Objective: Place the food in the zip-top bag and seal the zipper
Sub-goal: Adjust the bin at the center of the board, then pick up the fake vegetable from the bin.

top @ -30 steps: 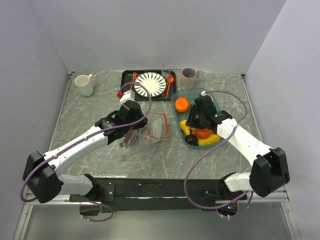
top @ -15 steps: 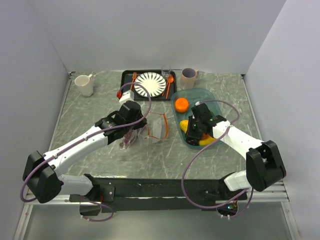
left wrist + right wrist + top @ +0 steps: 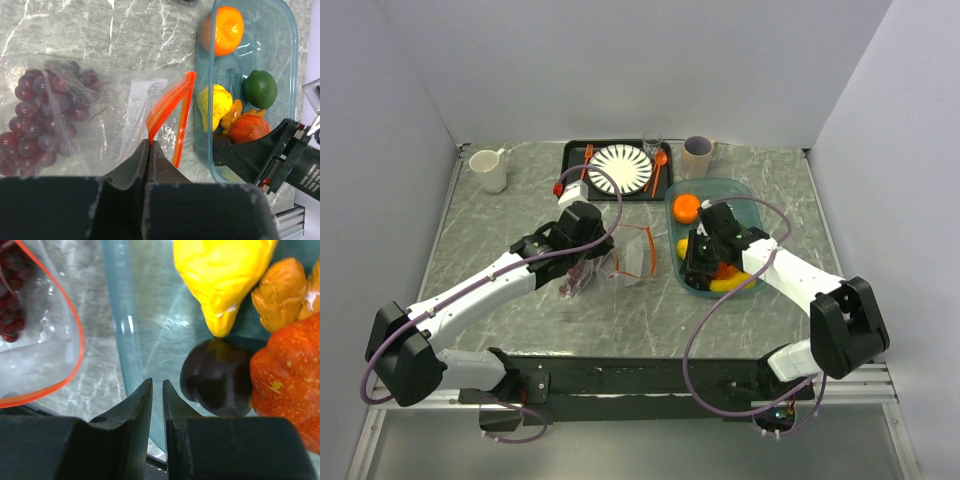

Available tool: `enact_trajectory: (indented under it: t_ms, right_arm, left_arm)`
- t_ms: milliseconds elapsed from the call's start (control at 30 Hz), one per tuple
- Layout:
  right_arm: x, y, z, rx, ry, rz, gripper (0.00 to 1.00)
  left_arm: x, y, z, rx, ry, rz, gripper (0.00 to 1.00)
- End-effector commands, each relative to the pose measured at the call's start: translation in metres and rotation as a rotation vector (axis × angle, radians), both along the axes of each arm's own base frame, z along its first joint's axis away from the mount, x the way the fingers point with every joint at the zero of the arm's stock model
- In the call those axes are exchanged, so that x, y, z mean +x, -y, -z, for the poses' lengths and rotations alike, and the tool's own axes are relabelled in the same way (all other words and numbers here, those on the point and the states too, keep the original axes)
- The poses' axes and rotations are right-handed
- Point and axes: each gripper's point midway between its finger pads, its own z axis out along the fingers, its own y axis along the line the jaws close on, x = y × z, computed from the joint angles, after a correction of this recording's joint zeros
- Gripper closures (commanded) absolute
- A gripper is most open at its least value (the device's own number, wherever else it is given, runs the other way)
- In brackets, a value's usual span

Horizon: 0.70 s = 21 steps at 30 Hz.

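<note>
The tub [image 3: 295,75] of food lies right of the left gripper [image 3: 149,145], and the bag [image 3: 115,95] lies ahead of it. That gripper is pinched on the zipper [image 3: 170,100]. The right gripper [image 3: 157,390], nearer the food, hangs over the tub wall with its jaws almost together; I cannot tell whether they nip the wall. The plum [image 3: 215,377] lies just right of its tips, and the bag mouth is to their left.

The bag [image 3: 125,115] gapes open toward the tub [image 3: 292,60], a narrow strip of table [image 3: 150,35] between. Tub wall and packed fruit [image 3: 220,270] crowd the right gripper [image 3: 157,387].
</note>
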Motion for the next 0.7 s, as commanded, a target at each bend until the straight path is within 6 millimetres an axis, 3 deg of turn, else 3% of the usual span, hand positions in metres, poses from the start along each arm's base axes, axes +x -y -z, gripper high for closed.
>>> enact_trajectory:
  t_ms: [0, 100, 167, 233, 267, 367, 433, 500, 667]
  right_arm:
    - [0.018, -0.009, -0.031, 0.031, 0.092, 0.016, 0.77]
    - [0.026, 0.004, -0.055, 0.006, 0.187, 0.081, 0.66]
    - [0.027, 0.018, -0.069, -0.001, 0.235, 0.141, 0.47]
    - [0.032, 0.039, -0.075, -0.015, 0.264, 0.235, 0.18]
    - [0.030, 0.047, -0.077, 0.006, 0.273, 0.276, 0.11]
    - [0.029, 0.075, -0.080, 0.034, 0.290, 0.384, 0.00]
    - [0.029, 0.092, -0.079, 0.024, 0.297, 0.445, 0.00]
    - [0.029, 0.098, -0.076, 0.039, 0.294, 0.466, 0.00]
    - [0.024, 0.105, -0.045, 0.157, 0.147, 0.505, 0.00]
  left_arm:
    - [0.002, -0.002, -0.014, -0.019, 0.032, -0.019, 0.99]
    - [0.000, -0.004, -0.014, -0.023, 0.038, -0.022, 0.99]
    - [-0.001, -0.003, -0.014, -0.028, 0.041, -0.010, 0.99]
    - [-0.001, -0.001, -0.014, -0.033, 0.045, -0.002, 0.99]
    - [-0.001, 0.001, -0.015, -0.040, 0.046, 0.007, 0.99]
    - [-0.002, 0.003, -0.016, -0.044, 0.056, 0.022, 0.99]
    - [-0.002, 0.004, -0.017, -0.049, 0.065, 0.031, 0.99]
    - [-0.003, 0.004, -0.019, -0.054, 0.073, 0.038, 0.99]
    - [-0.004, 0.005, -0.020, -0.059, 0.073, 0.044, 0.99]
